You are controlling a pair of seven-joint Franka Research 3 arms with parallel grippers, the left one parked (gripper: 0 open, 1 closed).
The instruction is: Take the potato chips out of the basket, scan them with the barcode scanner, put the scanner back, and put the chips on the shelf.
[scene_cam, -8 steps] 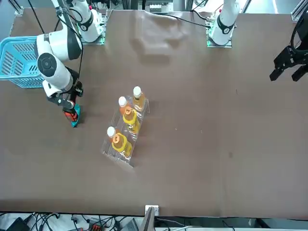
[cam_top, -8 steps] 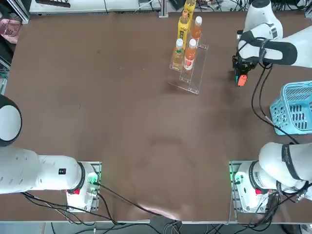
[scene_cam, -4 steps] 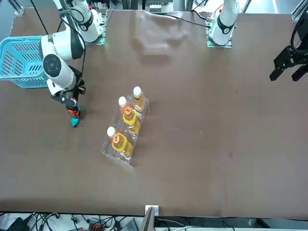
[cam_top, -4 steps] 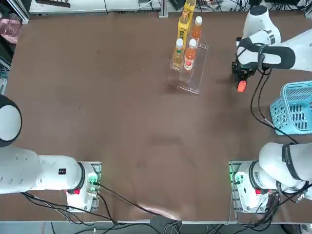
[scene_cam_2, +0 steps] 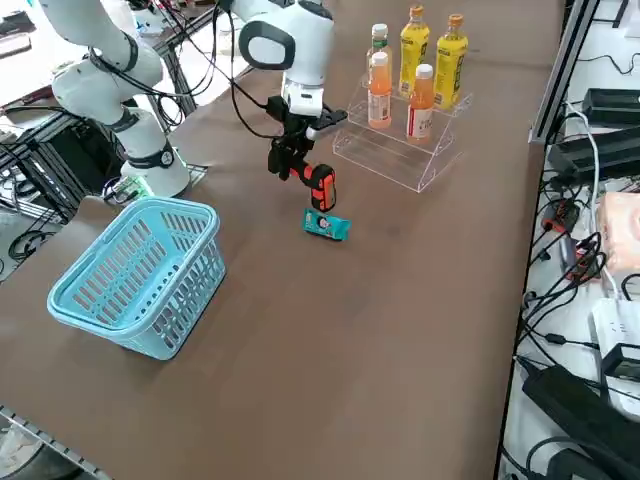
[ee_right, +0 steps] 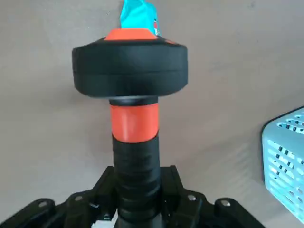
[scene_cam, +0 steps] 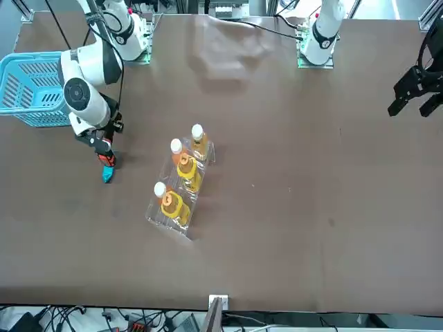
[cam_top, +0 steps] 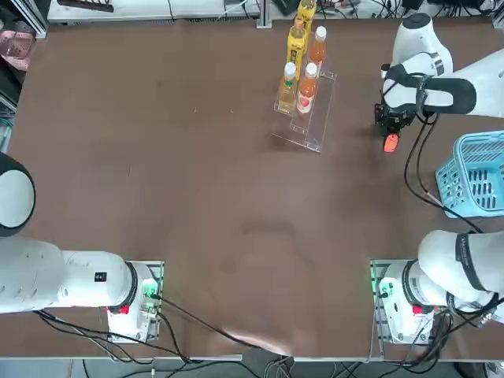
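Scanning is the step in hand. Nearest the robot's right side sits the light blue basket, with nothing showing inside it in the right side view. Beyond it the right gripper is clamped on the handle of the black and orange barcode scanner, holding it above the table with its head pointed down. Just past the scanner's head, the teal chips packet lies flat on the brown table, already out of the basket and well apart from it. Farther off stands the clear shelf with its drink bottles.

The next move, as I judge it, calls for keeping the scanner's nose aimed at the packet until the code reads, then setting the scanner down on the table, freeing the gripper to pick up the packet for the shelf.

The wrist view alone shows the fingers closed on the scanner's grip, and the packet peeking out beyond the scanner head, roughly in line with it. The top view hides the packet under the arm; the front view shows it just beyond the scanner tip. Only the side view shows the gap between scanner and packet.
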